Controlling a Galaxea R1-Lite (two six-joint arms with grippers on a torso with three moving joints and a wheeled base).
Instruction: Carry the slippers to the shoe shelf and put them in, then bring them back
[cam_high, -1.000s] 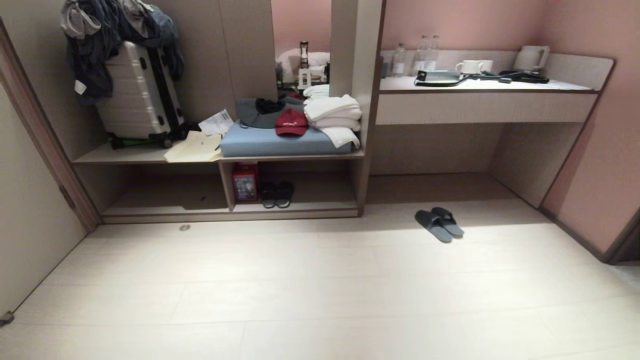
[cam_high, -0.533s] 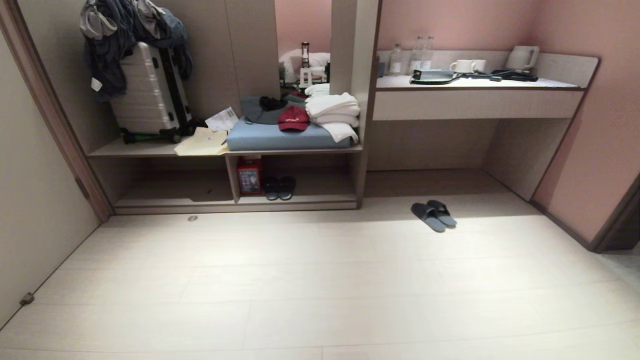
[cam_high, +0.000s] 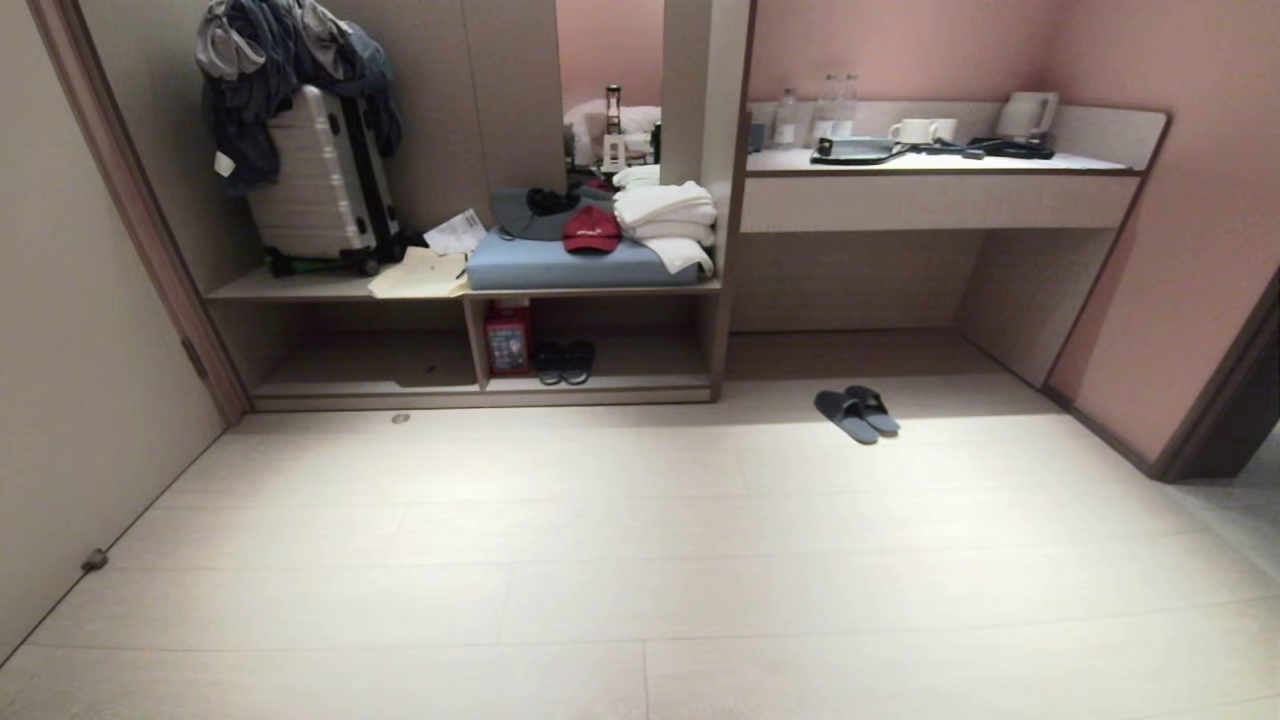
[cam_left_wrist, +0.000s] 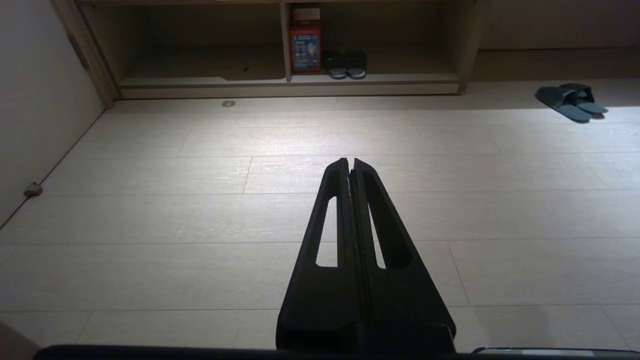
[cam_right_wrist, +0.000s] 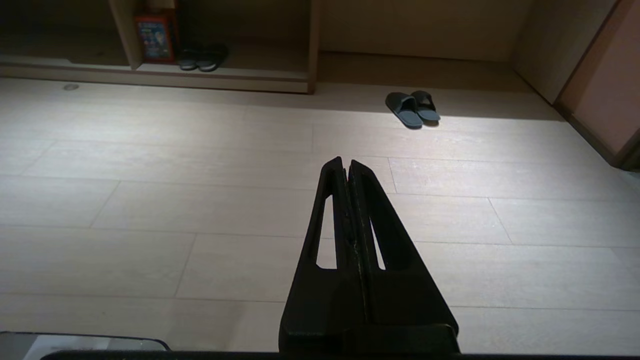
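Observation:
The grey-blue slippers (cam_high: 856, 413) lie side by side on the floor in front of the desk recess; they also show as a pair of slippers (cam_right_wrist: 412, 108) in the right wrist view and slippers (cam_left_wrist: 571, 100) in the left wrist view. The shoe shelf (cam_high: 480, 395) is the low open compartment at the back left, with a vertical divider. My left gripper (cam_left_wrist: 349, 161) and right gripper (cam_right_wrist: 346, 161) are both shut and empty, held high over bare floor far from the slippers. Neither arm shows in the head view.
A darker pair of slippers (cam_high: 562, 362) and a red box (cam_high: 508, 337) sit in the shelf's right compartment. Above are a suitcase (cam_high: 318, 185), a blue cushion (cam_high: 580, 265) and towels (cam_high: 665, 220). The desk (cam_high: 930, 190) stands at right, walls on both sides.
The whole head view has shifted: the shelf, desk and slippers look smaller and farther away, so the camera has backed off. Nothing in the room has moved itself.

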